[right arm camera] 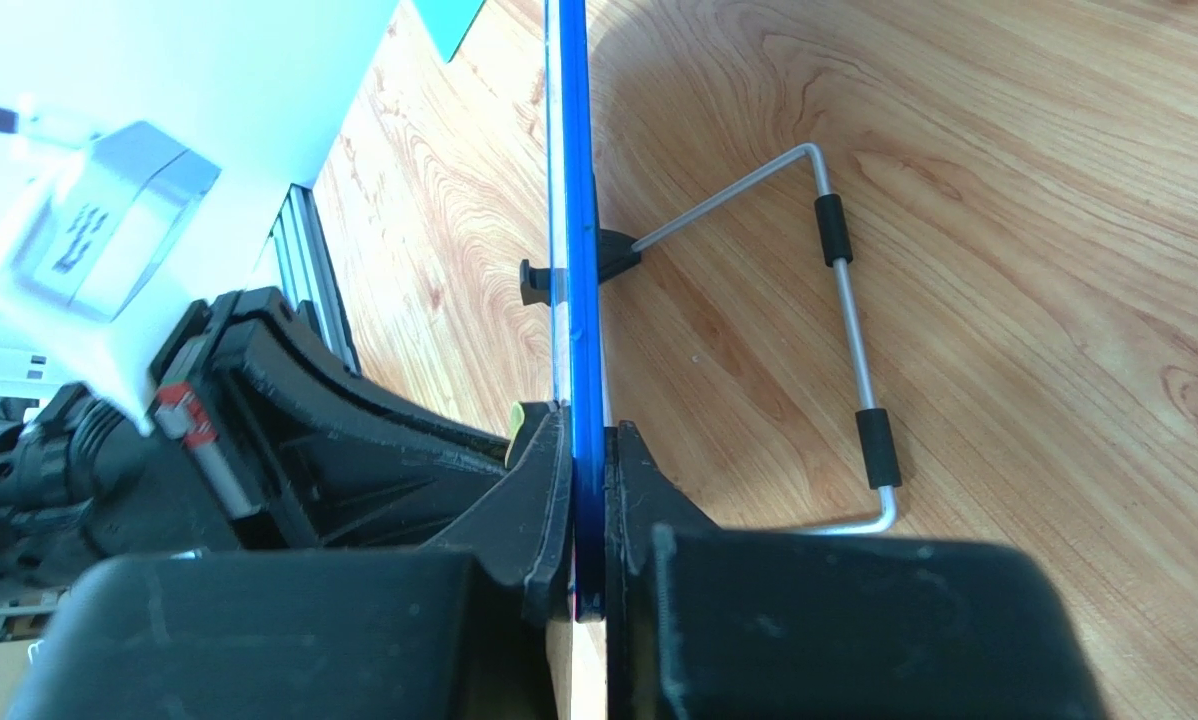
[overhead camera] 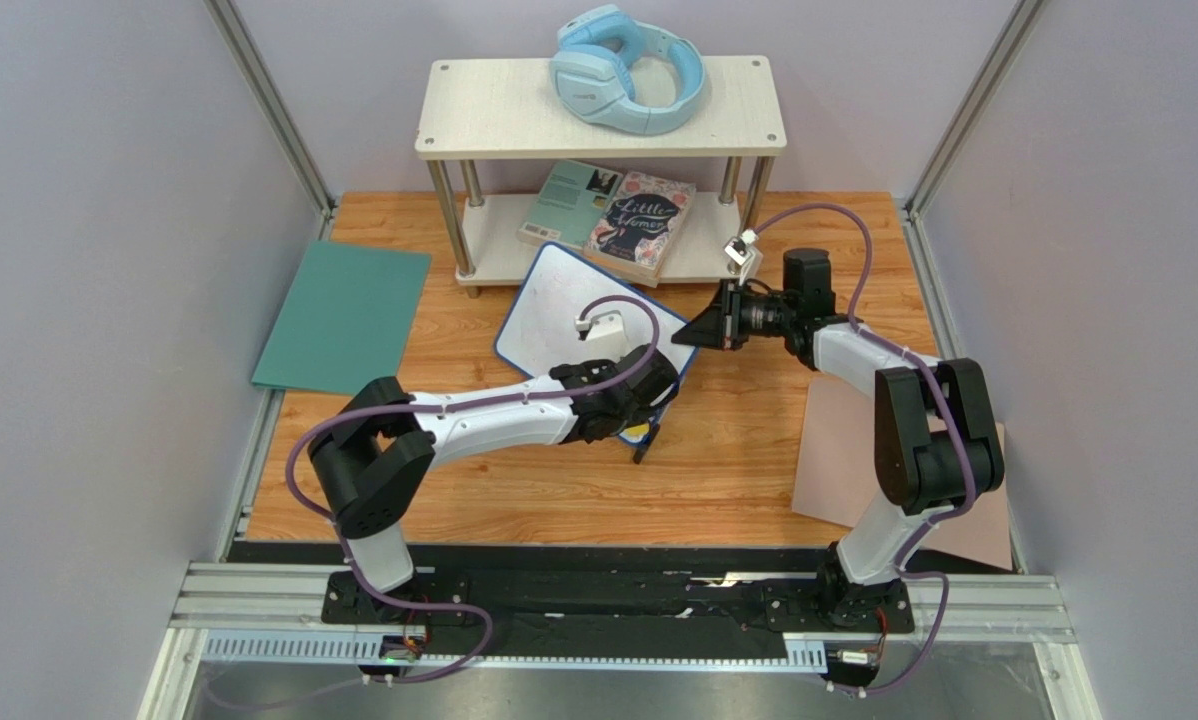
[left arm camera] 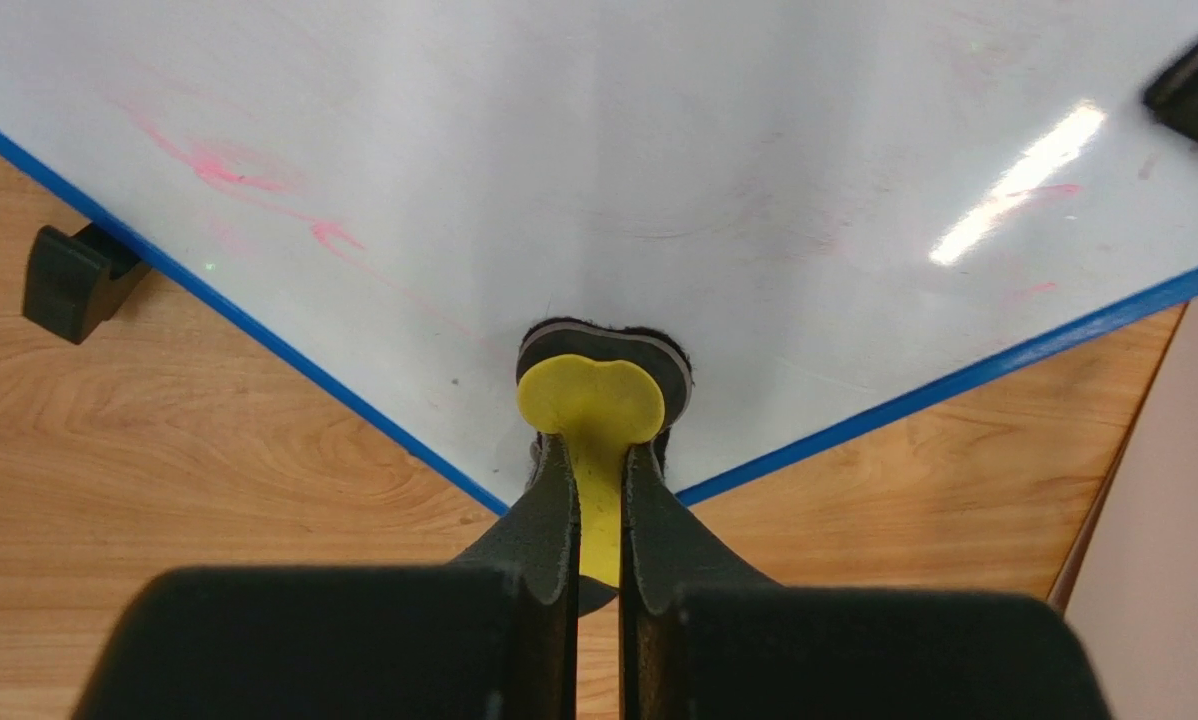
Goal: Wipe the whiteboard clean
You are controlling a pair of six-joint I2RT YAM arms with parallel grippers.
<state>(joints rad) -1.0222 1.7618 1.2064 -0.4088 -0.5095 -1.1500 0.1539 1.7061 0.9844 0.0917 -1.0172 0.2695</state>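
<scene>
The whiteboard (overhead camera: 560, 308), white with a thin blue rim, stands tilted on the wooden table in front of the shelf. Faint pink marks (left arm camera: 230, 165) show on its face in the left wrist view (left arm camera: 635, 180). My left gripper (left arm camera: 601, 450) is shut on a small yellow eraser (left arm camera: 593, 405) whose dark pad presses on the board near its lower corner. My right gripper (right arm camera: 587, 495) is shut on the board's blue edge (right arm camera: 572, 225), holding it from the right (overhead camera: 706, 330). The board's wire stand (right arm camera: 846, 300) shows behind it.
A white two-level shelf (overhead camera: 605, 113) at the back carries blue headphones (overhead camera: 628, 68) and books (overhead camera: 638, 222). A teal sheet (overhead camera: 342, 315) lies at the left, a tan-pink sheet (overhead camera: 846, 458) at the right under the right arm. A black foot (left arm camera: 72, 278) sticks out below the board.
</scene>
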